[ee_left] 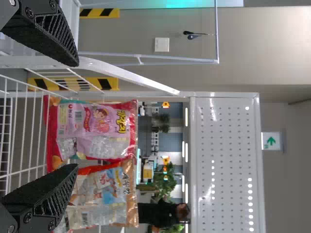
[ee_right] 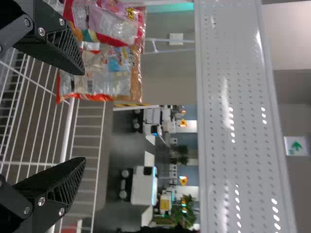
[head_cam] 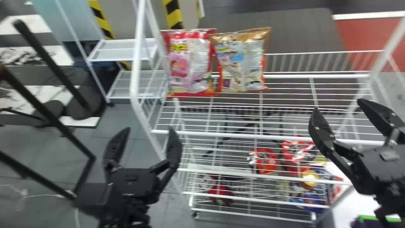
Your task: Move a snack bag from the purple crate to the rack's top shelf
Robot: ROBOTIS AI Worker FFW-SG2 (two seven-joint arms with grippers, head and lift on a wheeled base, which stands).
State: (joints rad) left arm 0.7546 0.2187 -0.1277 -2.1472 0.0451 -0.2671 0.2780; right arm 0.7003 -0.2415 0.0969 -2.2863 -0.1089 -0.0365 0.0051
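My left gripper point(head_cam: 149, 129) stands open at the rack's left front corner; in the left wrist view the same gripper point(ee_left: 75, 115) has nothing between its fingers. Open and empty too, my right gripper point(head_cam: 337, 105) is over the right part of the rack's top shelf point(head_cam: 234, 126), and the right wrist view shows this gripper point(ee_right: 83, 116) spread wide. A pink and red snack bag point(head_cam: 190, 63) and a gold and orange snack bag point(head_cam: 242, 60) stand side by side at that shelf's back left. A purple and green edge point(head_cam: 379, 218) at the bottom right may be the crate.
White rack posts point(head_cam: 136, 63) rise at the left. Lower shelves hold red packages point(head_cam: 265, 161) and other goods. Beside the rack on the left are a dark metal frame point(head_cam: 47, 110) and a small white shelf unit point(head_cam: 121, 50). A white surface point(head_cam: 354, 205) lies at the lower right.
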